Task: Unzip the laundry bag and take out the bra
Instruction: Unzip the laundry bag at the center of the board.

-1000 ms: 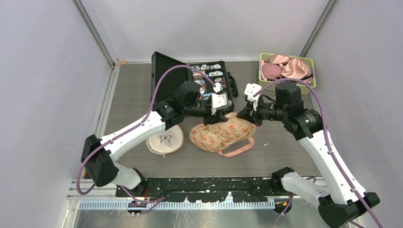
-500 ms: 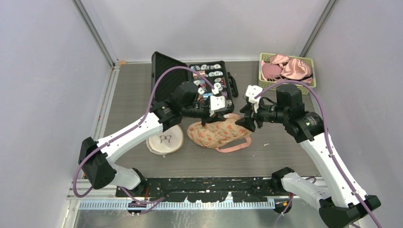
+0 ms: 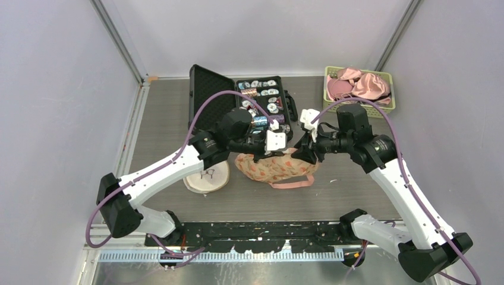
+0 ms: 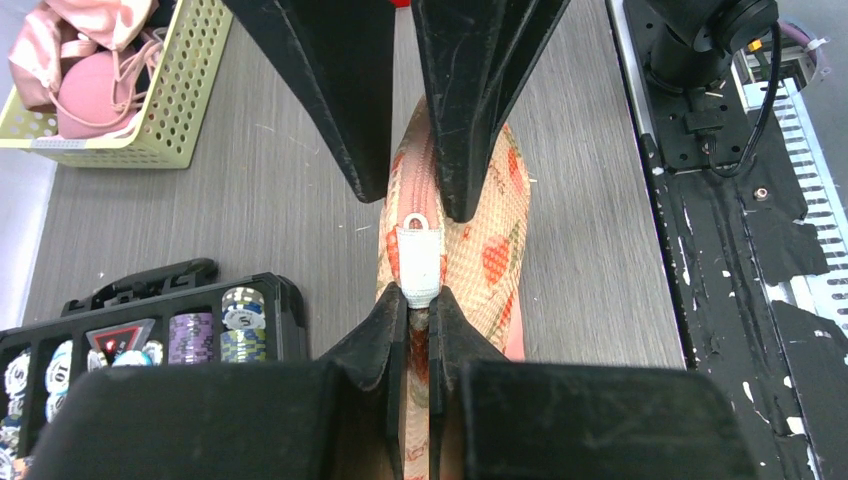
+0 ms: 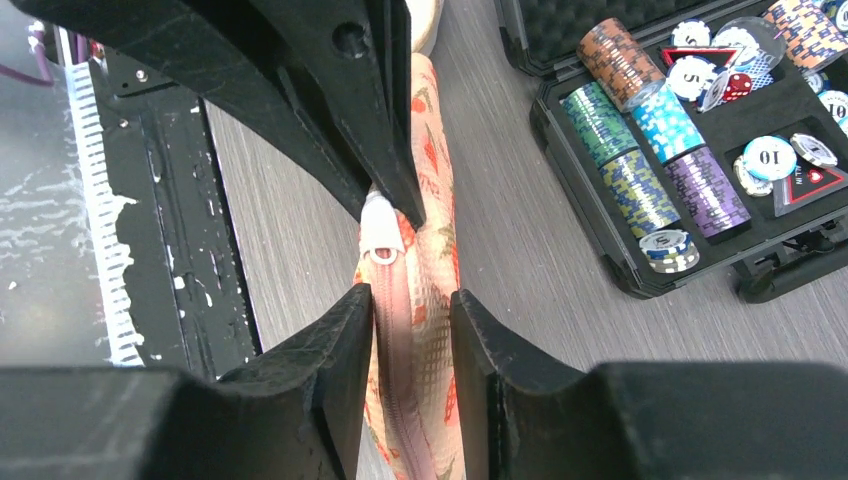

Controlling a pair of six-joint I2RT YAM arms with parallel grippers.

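The laundry bag (image 3: 274,169) is peach mesh with orange prints and lies bunched between both grippers at mid-table. My left gripper (image 3: 261,153) is shut on the white zipper pull (image 4: 418,262); its fingertips (image 4: 398,305) pinch the tab's lower end. My right gripper (image 3: 299,155) is partly open around the closed pink zipper (image 5: 392,330), facing the left gripper. The white pull also shows in the right wrist view (image 5: 381,232). A pink strap (image 3: 295,183) sticks out under the bag. The bra itself is hidden.
An open black case of poker chips (image 3: 261,101) stands just behind the bag. A green basket of pink garments (image 3: 358,86) sits at the back right. A round cream pouch with a glasses print (image 3: 207,176) lies to the left of the bag.
The right gripper has opened partly near the left gripper. The bag has stayed in about the same place between them.
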